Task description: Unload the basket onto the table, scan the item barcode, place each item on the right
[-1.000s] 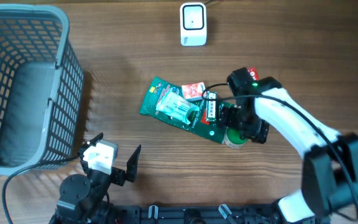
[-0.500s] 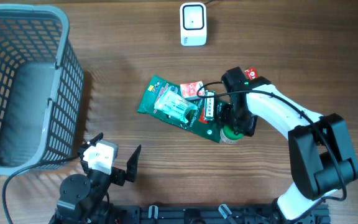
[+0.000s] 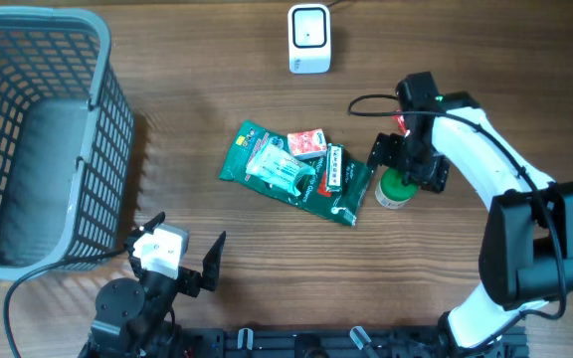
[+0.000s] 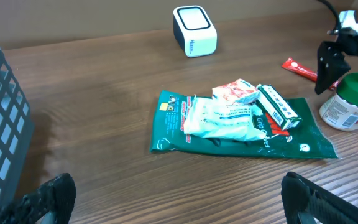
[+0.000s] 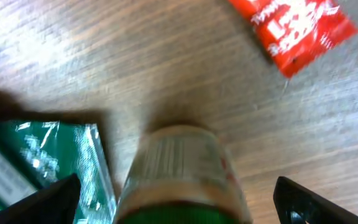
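Jar: a white-labelled jar with a green lid (image 3: 394, 189) is seen standing upright on the table (image 3: 217, 89), in the gap between the right jaws. It is touched by neither finger.
Barcode: a barcode can be made out on the jar.
Right gripper: the right gripper (image 3: 406, 167) is held low over the jar. Its jaws are spread wide and nothing is pinched.
Red sachet: a red sachet (image 5: 291, 25) is laid flat just beyond the right jaws, past the jar and apart from it.
Green pouch: a green pouch (image 3: 296, 179) is laid flat outside the right jaws, on the side toward the left arm, with its near corner just beside the jar.
On the pouch: a small red-and-white packet (image 3: 308, 144) and a green-and-white box (image 3: 334, 169) are rested on top of it.
Scanner: a white scanner (image 3: 308, 38) is set well beyond both pairs of jaws, near the far edge.
Left gripper: the left gripper (image 3: 187, 231) is kept near its base with its jaws spread wide and nothing between them. The pouch is seen well ahead of them.
Basket: a grey basket (image 3: 117, 109) is placed to the left of the left jaws.
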{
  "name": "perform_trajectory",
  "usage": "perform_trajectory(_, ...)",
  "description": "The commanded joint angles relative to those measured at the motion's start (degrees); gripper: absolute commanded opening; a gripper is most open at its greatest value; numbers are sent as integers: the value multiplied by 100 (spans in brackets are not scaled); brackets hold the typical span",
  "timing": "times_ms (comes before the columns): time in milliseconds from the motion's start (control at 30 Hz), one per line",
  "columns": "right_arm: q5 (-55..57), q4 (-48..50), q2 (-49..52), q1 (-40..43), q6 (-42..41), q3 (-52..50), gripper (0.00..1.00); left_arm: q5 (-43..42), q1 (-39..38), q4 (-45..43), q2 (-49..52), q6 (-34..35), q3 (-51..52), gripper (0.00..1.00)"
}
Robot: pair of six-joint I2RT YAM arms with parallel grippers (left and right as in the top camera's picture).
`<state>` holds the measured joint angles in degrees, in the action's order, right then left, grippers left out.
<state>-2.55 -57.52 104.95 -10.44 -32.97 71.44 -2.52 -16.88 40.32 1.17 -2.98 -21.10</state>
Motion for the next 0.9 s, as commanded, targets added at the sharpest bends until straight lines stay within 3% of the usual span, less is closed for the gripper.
perform_trajectory(0, -236, -87, 92, 4, -323, 20, 99, -66, 0, -13, -13, -109, 33, 100)
perform_trajectory(267, -138, 551, 96, 2, -758, -791, 98, -66, 0, -11, -13, -109, 33, 100)
perform_trajectory(467, -61, 813, 103, 0, -841, -918, 72, -66, 0, -13, -13, -109, 33, 100)
perform_trajectory(633, -120, 748, 103, 2, -894, -905, 64, -66, 0, -13, -13, -109, 33, 100)
perform_trajectory(767, -1084, -317, 101, 83, -70, -118, 63, -66, 0, -13, -13, -109, 33, 100)
perform_trajectory(867, -2723, -822, 101, 83, 879, 20, 64, -68, 0, -13, -13, -109, 33, 100)
